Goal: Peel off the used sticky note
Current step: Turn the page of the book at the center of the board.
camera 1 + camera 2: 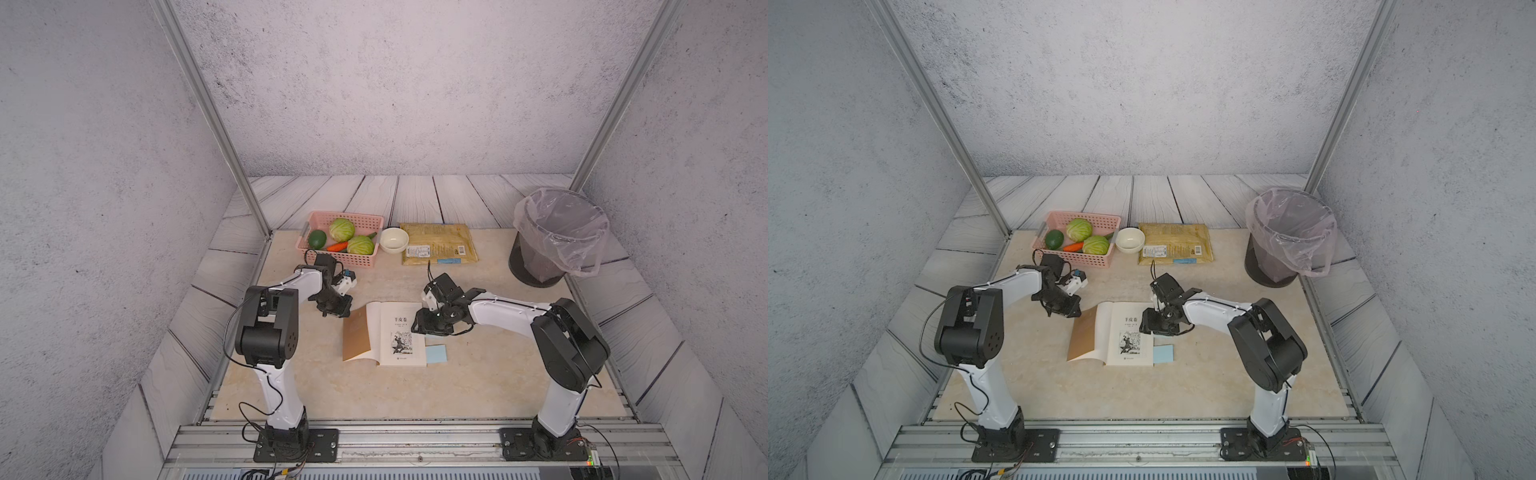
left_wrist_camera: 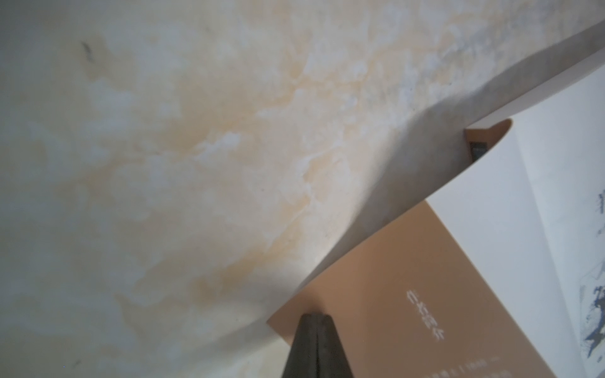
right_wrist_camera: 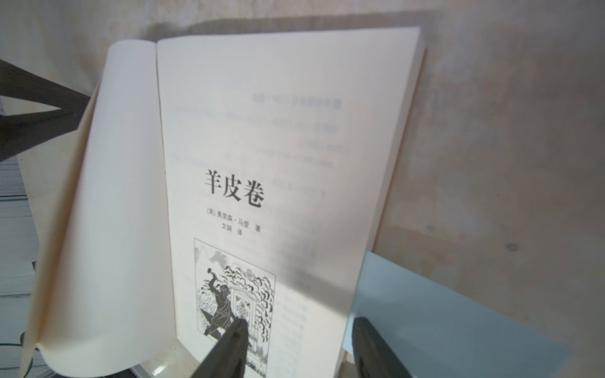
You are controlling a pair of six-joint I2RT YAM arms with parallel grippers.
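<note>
Two sticky notes jut past the book (image 1: 401, 332) edge.

A beige marbled table (image 1: 478, 386) carries everything. An open book (image 1: 397, 345) lies on it beneath the right gripper (image 1: 419, 330), its brown cover reaching across to the left gripper (image 1: 348, 312). A blue sticky note (image 1: 436, 354) lies just on the near side of the right gripper, touching the book's outer edge. Beyond the left gripper stands a pink basket (image 1: 359, 261). Beyond and between the two grippers sits a white bowl (image 1: 394, 240). Beyond the right gripper lies a flat yellow packet (image 1: 438, 243). Well out to that gripper's outer side, a dark bin (image 1: 540, 266) with a clear liner stands at the table's far corner
</note>
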